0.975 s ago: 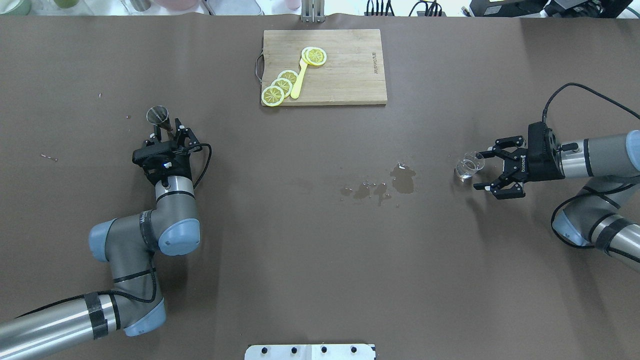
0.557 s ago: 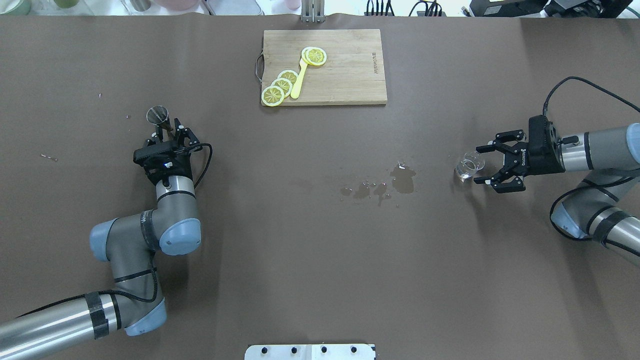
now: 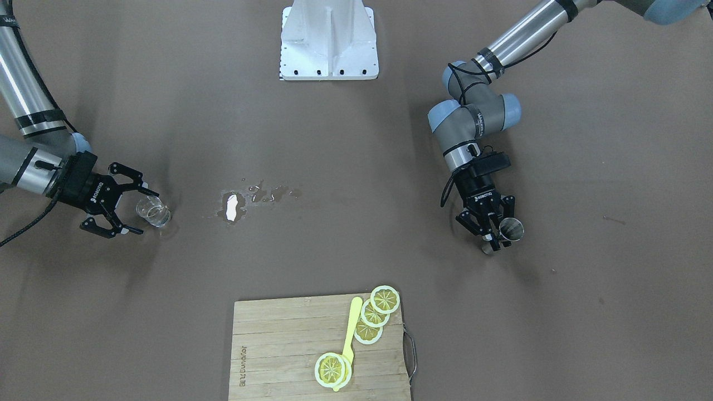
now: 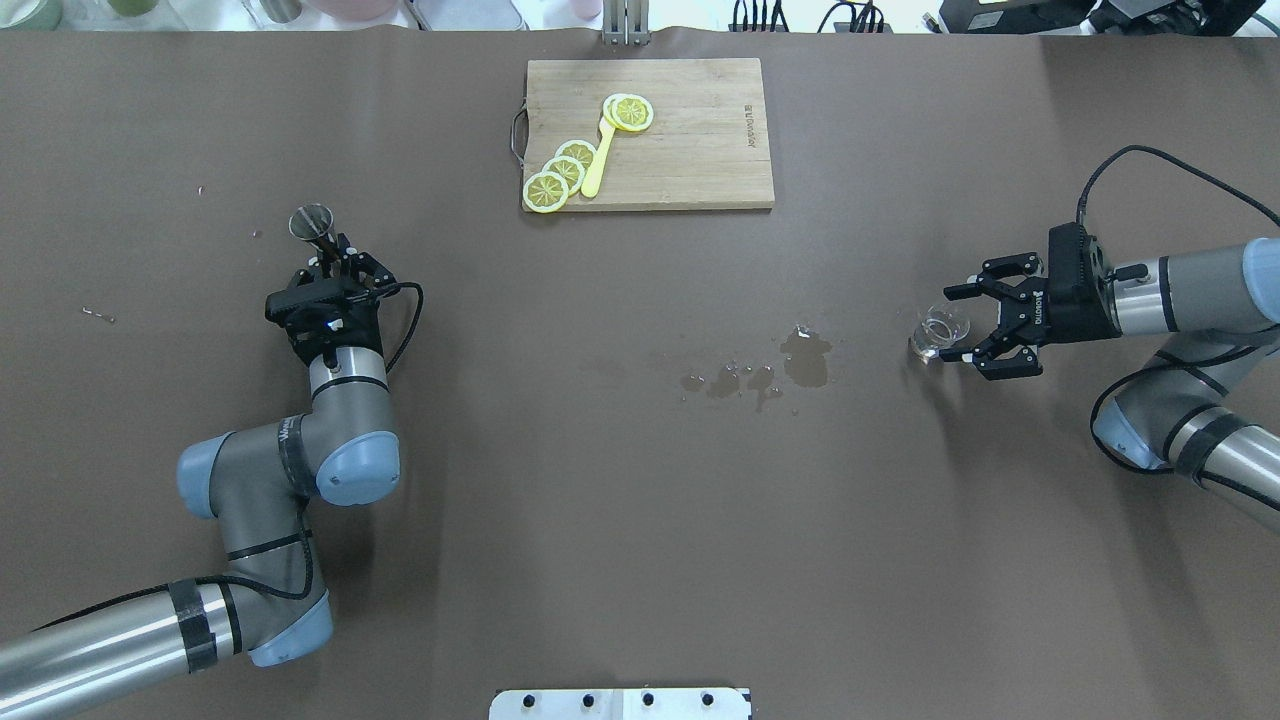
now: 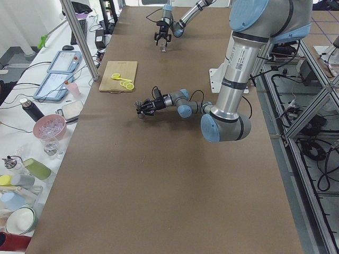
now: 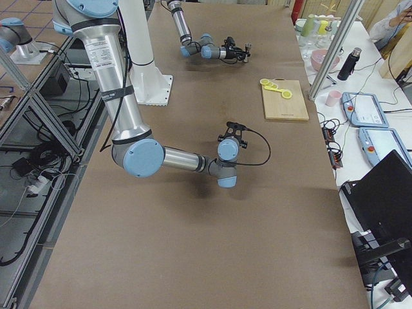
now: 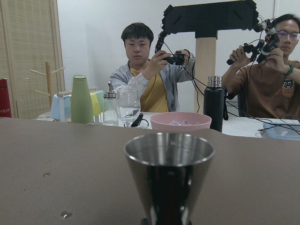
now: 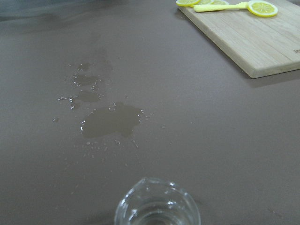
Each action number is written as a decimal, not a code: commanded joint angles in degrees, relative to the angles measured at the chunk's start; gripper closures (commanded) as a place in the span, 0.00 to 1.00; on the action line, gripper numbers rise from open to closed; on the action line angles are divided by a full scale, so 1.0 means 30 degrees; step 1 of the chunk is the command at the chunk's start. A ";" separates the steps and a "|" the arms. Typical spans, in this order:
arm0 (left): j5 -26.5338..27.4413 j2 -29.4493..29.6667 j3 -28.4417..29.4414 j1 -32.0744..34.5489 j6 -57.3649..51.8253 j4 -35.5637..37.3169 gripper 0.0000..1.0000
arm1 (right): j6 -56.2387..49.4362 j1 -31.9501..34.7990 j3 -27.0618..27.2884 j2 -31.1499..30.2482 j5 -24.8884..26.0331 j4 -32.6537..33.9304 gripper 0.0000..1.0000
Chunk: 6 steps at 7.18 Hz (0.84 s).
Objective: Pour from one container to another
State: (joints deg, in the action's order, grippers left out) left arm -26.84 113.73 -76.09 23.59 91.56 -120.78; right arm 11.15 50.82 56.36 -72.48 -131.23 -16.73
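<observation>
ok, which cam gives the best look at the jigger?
Left wrist view: the steel jigger stands large in the lower middle, upright, rim and upper cone sharp. Overhead and front-facing show it small, mostly from above. Both side views show barely a speck; the right wrist view misses it.

Brown table [image 4: 640, 520], white wall [image 7: 93, 28], bamboo blind [image 7: 28, 51], tiled floor [image 5: 326, 21]

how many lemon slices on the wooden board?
4 clearly: three yellow lemon slices overlap in a row by the handle edge of the wooden cutting board; a lone slice lies over one end of the yellow stick. A fifth may hide beneath it.
</observation>
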 commanded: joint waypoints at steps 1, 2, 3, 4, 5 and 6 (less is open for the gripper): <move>-0.0253 0.0000 -0.1000 0.0602 -0.3226 -0.1825 1.00 | -0.0024 -0.0298 -0.0036 0.0018 0.0061 0.0012 0.11; -0.0689 0.0000 -0.1003 0.0633 -0.5535 -0.3638 1.00 | -0.0024 -0.0387 -0.0037 0.0018 0.0120 0.0012 0.11; -0.2027 0.0058 -0.1061 0.0865 -0.7125 -0.5078 1.00 | -0.0053 -0.0446 -0.0037 0.0047 0.0120 0.0041 0.11; -0.2534 0.0232 -0.1178 0.0897 -0.8678 -0.6049 1.00 | -0.0053 -0.0504 -0.0095 0.0048 0.0178 0.0041 0.11; -0.3264 0.0437 -0.1498 0.0984 -0.9766 -0.6958 1.00 | -0.0082 -0.0563 -0.0182 0.0048 0.0208 0.0041 0.12; -0.4228 0.0787 -0.1704 0.1014 -1.1169 -0.7924 1.00 | -0.0083 -0.0564 -0.0241 0.0048 0.0208 0.0041 0.12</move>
State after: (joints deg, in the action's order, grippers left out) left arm -36.16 115.00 -80.34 26.43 63.33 -140.74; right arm 10.93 49.23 55.88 -72.34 -130.66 -16.62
